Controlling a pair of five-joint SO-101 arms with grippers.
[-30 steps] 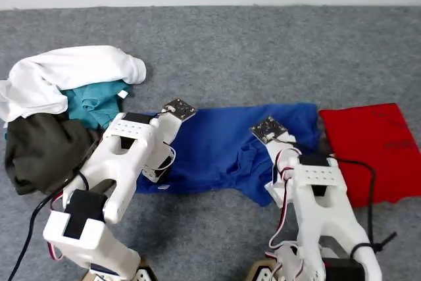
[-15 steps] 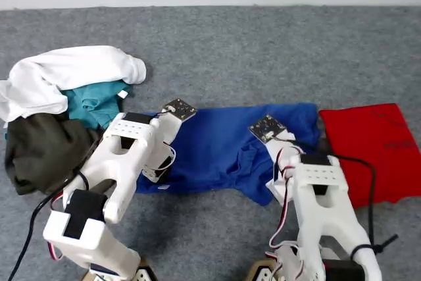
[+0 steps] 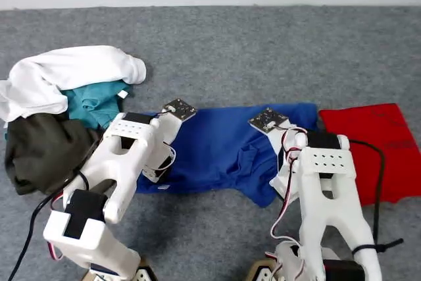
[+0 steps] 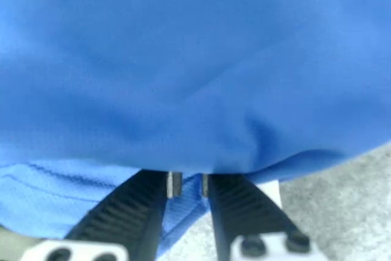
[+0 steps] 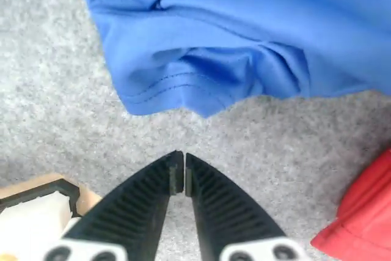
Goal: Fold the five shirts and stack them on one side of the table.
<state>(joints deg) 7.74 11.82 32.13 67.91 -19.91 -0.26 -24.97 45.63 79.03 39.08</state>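
Note:
A blue shirt (image 3: 217, 143) lies spread across the middle of the grey table (image 3: 263, 51). My left gripper (image 4: 187, 186) is at its near left edge, shut on a fold of the blue shirt (image 4: 195, 59), whose hem drapes over the fingertips. My right gripper (image 5: 184, 175) hangs shut and empty over bare table, just off the blue shirt's (image 5: 244, 29) crumpled near right corner. A folded red shirt (image 3: 375, 136) lies flat on the right side, and the red shirt's (image 5: 366, 218) edge lies close beside the right gripper.
At the left of the table sits a loose pile: a white shirt (image 3: 66, 74), a teal shirt (image 3: 95, 103) and a dark olive shirt (image 3: 39, 149). A strip along the far edge of the table is open grey surface.
The right arm has risen a little. The left arm and the shirts have stayed where they were.

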